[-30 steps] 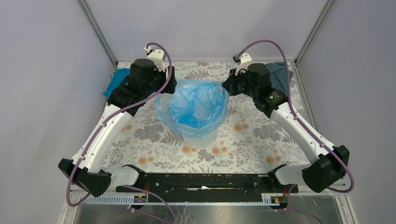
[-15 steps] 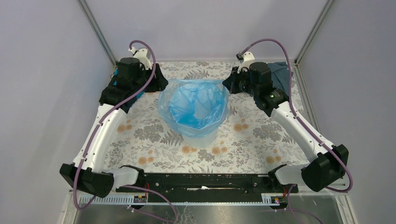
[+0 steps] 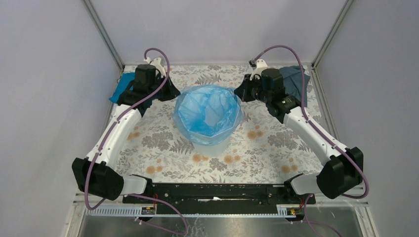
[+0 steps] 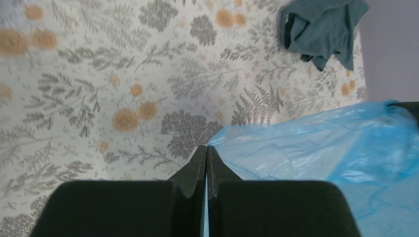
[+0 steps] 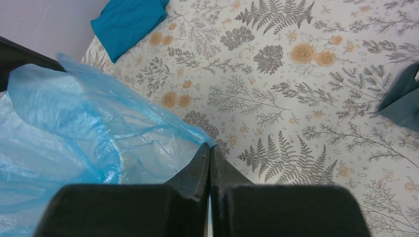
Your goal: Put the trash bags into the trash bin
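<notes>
The light-blue translucent trash bag (image 3: pixel 207 111) billows open, its mouth spread over the white trash bin (image 3: pixel 211 146) at the table's middle. My left gripper (image 3: pixel 174 94) is shut on the bag's left rim. In the left wrist view the closed left gripper (image 4: pixel 206 149) pinches a sliver of blue film, and the trash bag (image 4: pixel 321 148) spreads to its right. My right gripper (image 3: pixel 240 93) is shut on the right rim. In the right wrist view the right gripper (image 5: pixel 208 147) clamps the film's edge, with the trash bag (image 5: pixel 89 128) stretching left.
A teal cloth (image 3: pixel 121 88) lies at the back left, behind the left arm. A grey-blue cloth (image 3: pixel 295 81) lies at the back right under the right arm. Grey walls and metal posts close in the floral table (image 3: pixel 267 143).
The left gripper swung out to the left while open, then came back to the bag's left rim and shut on it. The bag's mouth is rounder. The right gripper held its grip.
</notes>
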